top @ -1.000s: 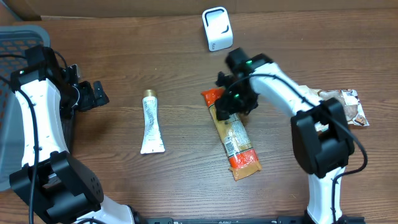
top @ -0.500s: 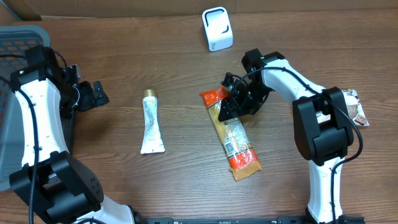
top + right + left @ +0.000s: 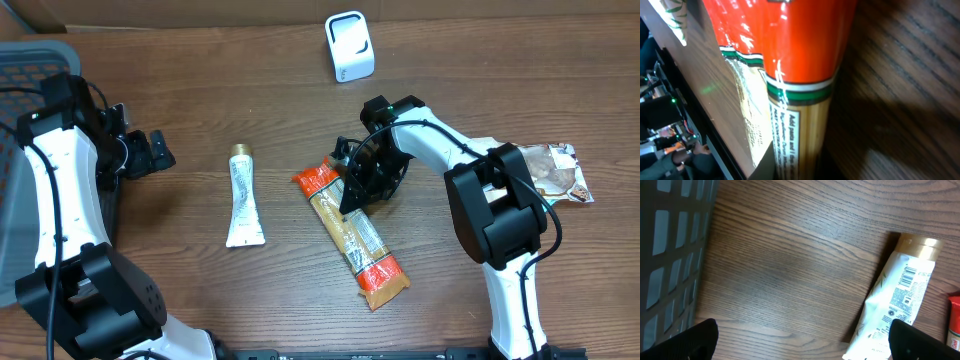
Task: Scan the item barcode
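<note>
Presently the right end effector (image 3: 350, 188) is clenched on the clear part of the pasta packet (image 3: 352, 240), which lies at the middle of the counter (image 3: 200, 80). Its side print reads "Add pasta". Meanwhile the left end effector (image 3: 160, 150) stands released near a barcoded tube (image 3: 243, 200). The white scanner (image 3: 349, 46) sits beyond.

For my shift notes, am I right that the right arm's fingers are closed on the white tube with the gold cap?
Not quite: the right arm's fingers are closed on the orange pasta packet, not the white tube with the gold cap, which lies untouched further left, as the overhead view shows.
</note>
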You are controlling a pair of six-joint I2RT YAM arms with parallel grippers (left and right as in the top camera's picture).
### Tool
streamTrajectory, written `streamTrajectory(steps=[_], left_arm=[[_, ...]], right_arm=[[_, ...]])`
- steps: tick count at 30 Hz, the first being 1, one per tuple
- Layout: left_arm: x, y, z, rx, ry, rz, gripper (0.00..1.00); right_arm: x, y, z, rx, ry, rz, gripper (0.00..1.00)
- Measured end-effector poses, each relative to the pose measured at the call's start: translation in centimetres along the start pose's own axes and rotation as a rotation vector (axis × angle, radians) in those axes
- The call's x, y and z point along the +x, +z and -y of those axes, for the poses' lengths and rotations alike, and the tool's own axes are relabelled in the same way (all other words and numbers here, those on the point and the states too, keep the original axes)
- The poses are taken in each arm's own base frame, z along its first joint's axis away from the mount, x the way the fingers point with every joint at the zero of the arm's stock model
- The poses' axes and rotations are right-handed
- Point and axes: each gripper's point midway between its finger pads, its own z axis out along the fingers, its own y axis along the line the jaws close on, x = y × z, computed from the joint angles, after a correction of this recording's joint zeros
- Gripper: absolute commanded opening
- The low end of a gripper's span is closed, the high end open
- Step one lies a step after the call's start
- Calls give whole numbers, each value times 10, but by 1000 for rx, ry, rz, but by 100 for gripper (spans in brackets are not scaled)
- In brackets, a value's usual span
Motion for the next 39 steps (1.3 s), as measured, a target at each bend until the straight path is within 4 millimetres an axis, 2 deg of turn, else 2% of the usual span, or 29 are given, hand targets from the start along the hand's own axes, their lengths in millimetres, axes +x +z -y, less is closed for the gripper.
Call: streamTrajectory(steps=[5, 10, 14, 20, 22, 24, 27, 29, 32, 34, 35, 39], left_arm=[[0, 0, 0, 0, 0, 0, 100], [0, 0, 0, 0, 0, 0, 99], [0, 0, 0, 0, 0, 0, 99], [0, 0, 0, 0, 0, 0, 99], [0, 0, 0, 0, 0, 0, 99], [0, 0, 0, 0, 0, 0, 99], [0, 0, 0, 0, 0, 0, 100], [0, 0, 0, 0, 0, 0, 99], [0, 0, 0, 0, 0, 0, 100], [0, 0, 0, 0, 0, 0, 99], [0, 0, 0, 0, 0, 0, 100], [0, 0, 0, 0, 0, 0, 99]], right_arm=[[-3, -3, -8, -81, 15, 21, 4], [-16, -14, -18, -198, 16, 90, 4], [-26, -33, -26, -292, 18, 159, 4], [-35, -75, -34, -374, 9, 278, 4], [-43, -86, -29, -352, 12, 324, 4], [-56, -91, -14, -274, 42, 366, 4], [-68, -88, 20, -82, 173, 394, 4], [-71, -85, 35, 20, 250, 398, 4], [-72, -77, 41, 106, 319, 392, 18], [-71, -69, 41, 157, 351, 381, 39], [-70, -65, 40, 184, 358, 373, 45], [-63, -55, 39, 244, 383, 336, 55]])
